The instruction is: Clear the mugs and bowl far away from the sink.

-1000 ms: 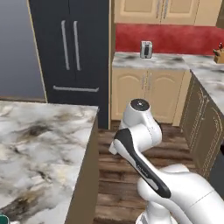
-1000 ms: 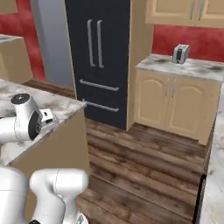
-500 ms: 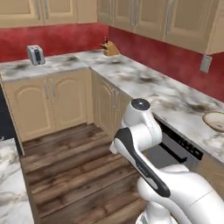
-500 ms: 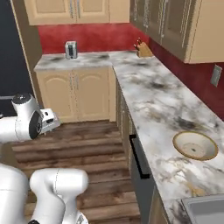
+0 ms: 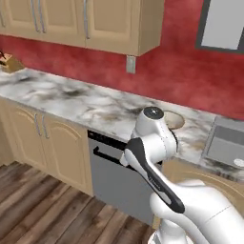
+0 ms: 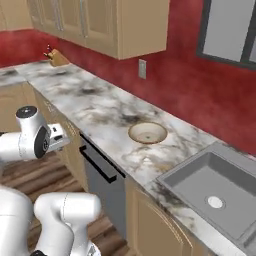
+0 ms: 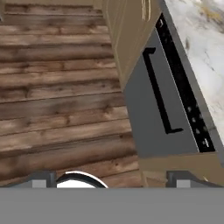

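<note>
The bowl sits on the marble counter, left of the sink and apart from it. The tool is spread wide and empty, above the wooden floor beside the dishwasher.

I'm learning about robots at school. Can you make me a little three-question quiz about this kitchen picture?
1. True or false: the wide tan-brown bowl sits on the marble counter.
2. What lies nearer the bowl: A, the grey rectangular sink, or B, the wooden knife block?
3. Fill in: the grey dishwasher front has a black ____.

Key: 1 true; 2 A; 3 handle.
</note>
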You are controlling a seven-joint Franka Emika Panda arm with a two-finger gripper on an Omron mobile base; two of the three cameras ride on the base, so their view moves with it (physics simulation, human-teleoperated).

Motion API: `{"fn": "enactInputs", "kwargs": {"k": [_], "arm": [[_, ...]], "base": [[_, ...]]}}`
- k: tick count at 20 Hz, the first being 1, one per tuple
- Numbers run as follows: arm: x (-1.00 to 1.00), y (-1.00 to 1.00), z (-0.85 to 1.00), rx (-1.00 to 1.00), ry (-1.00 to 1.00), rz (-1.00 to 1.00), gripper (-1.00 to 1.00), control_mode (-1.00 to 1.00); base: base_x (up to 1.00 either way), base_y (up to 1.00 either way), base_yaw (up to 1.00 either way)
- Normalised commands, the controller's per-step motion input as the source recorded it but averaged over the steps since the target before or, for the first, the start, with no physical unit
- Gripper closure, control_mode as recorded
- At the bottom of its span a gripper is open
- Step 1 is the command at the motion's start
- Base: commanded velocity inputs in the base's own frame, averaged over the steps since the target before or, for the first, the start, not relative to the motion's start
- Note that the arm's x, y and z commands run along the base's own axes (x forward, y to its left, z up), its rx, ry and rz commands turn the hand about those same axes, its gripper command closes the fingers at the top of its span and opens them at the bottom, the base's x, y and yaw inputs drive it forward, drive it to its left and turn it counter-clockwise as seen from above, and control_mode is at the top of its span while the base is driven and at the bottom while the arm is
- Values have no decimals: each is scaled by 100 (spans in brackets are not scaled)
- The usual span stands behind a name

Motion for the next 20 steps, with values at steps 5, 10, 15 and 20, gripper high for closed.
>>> {"fn": "enactInputs", "kwargs": {"k": [5,10,15,20], "arm": [[0,0,0,0,0,0,-100,100],[0,0,0,0,0,0,-100,100],[0,0,0,0,0,0,-100,100],[0,0,0,0,0,0,-100,100]], "base": [[19,2,-73],[32,1,-65],[66,29,-50],[53,76,-14]]}}
